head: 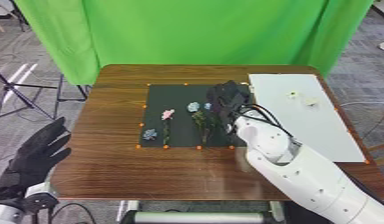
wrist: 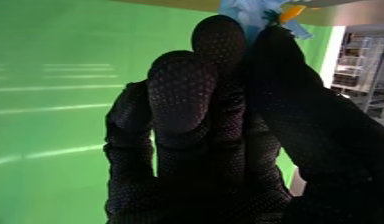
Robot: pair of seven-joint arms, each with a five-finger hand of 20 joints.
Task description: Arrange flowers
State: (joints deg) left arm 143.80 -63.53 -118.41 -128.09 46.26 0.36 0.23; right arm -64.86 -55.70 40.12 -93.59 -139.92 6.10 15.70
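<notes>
Right hand (head: 227, 96), thumb and fingertip nearly meeting, is pinching a blue flower (wrist: 247, 10), such shallow contact probably risking a slip.

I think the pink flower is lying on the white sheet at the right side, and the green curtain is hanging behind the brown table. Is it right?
Not fully: the place of the flower is wrong. The head view shows the pink flower on the dark mat. The green curtain does hang behind the brown table.
</notes>
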